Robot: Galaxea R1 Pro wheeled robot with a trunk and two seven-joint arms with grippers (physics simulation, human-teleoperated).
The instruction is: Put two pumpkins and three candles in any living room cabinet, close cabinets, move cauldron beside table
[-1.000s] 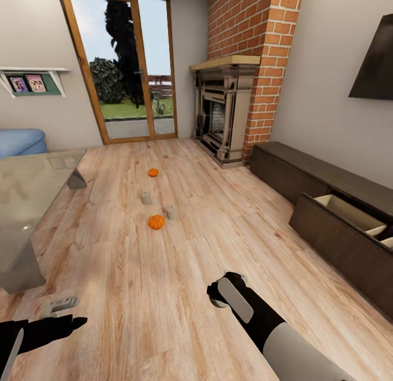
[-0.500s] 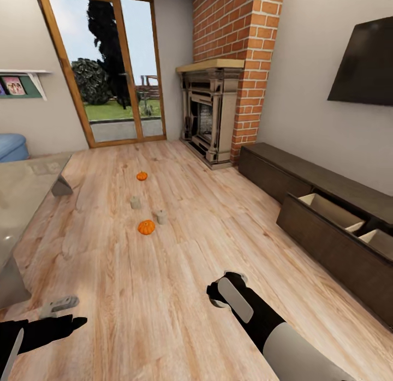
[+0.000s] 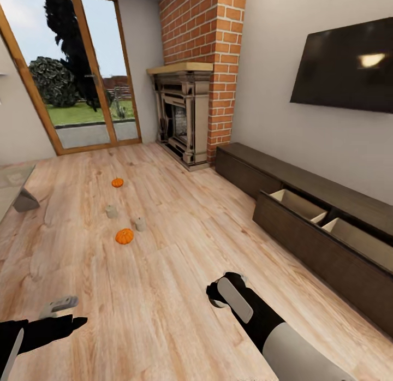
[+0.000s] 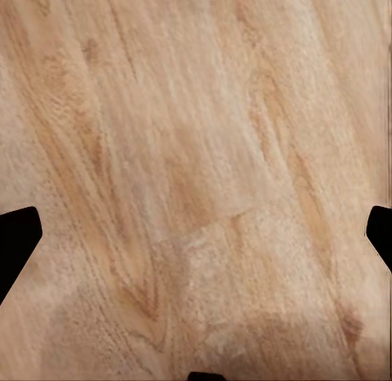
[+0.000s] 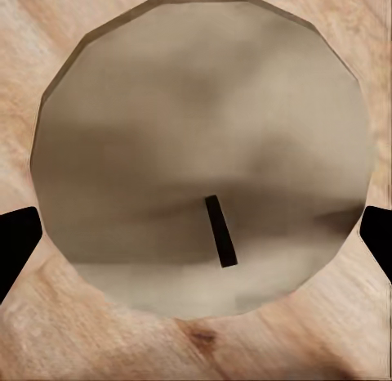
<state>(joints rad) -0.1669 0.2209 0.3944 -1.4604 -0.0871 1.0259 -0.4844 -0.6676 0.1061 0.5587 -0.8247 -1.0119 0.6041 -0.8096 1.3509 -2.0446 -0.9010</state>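
The right gripper (image 5: 196, 234) pinches 1 candle (image 5: 200, 152) between its jaws. The left gripper (image 4: 196, 234) hangs spread over bare floor (image 4: 188, 111). 2 pumpkins (image 3: 124, 236) and 2 candles (image 3: 140, 224) lie far left; the cabinet (image 3: 305, 233) stands open at right.

No readable text, labels or numbers anywhere, as far as these blurry renders show.
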